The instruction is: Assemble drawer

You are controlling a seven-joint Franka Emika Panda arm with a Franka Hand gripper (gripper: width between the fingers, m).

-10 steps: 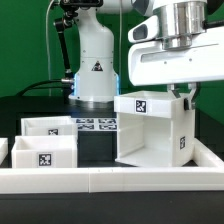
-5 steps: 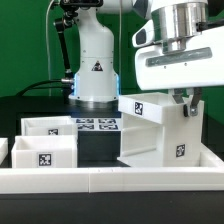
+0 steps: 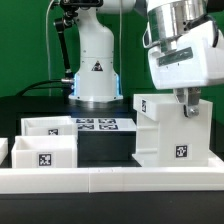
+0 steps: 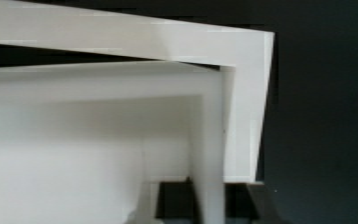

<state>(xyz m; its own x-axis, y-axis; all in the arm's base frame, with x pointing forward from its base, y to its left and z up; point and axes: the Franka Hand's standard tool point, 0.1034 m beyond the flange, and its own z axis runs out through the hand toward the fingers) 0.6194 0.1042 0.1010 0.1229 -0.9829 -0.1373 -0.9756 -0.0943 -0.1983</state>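
The black table (image 3: pixel 100 150) is the work area, w/ a long white rail (image 3: pixel 110 178) across the front edge.

The task's main part is the large white box-shaped drawer shell (image 3: pixel 160 135) w/ square marker tags on top and side. It stands on the exterior view's right, just behind the rail, base at or v. near the table; contact can't be confirmed. Its open face points left, toward the trays.

Two small white open-top drawer trays sit well apart from it on the exterior view's left, one nearer the rail (image 3: pixel 42 153) and one behind it (image 3: pixel 46 126). The flat white marker board (image 3: pixel 98 124) lies between them and the arm's base.

The gripper (image 3: pixel 188 104) comes down onto the top edge of the shell's near side wall. In the wrist view the dark fingers (image 4: pixel 176 200) flank a thin upright wall (image 4: pixel 211 150) of the shell, so the jaws look pinched narrow on that wall, holding the shell.

Judgement: the step is positioning the shell so a tray can slide in. To do it well:
- Move slowly. A thin wall held by its top edge can pivot in the pads.
- Set the base flat before letting go, w/ no tilt.
- Keep it off the rail and the marker board.
- Leave the opening facing the trays w/ clear room in front.
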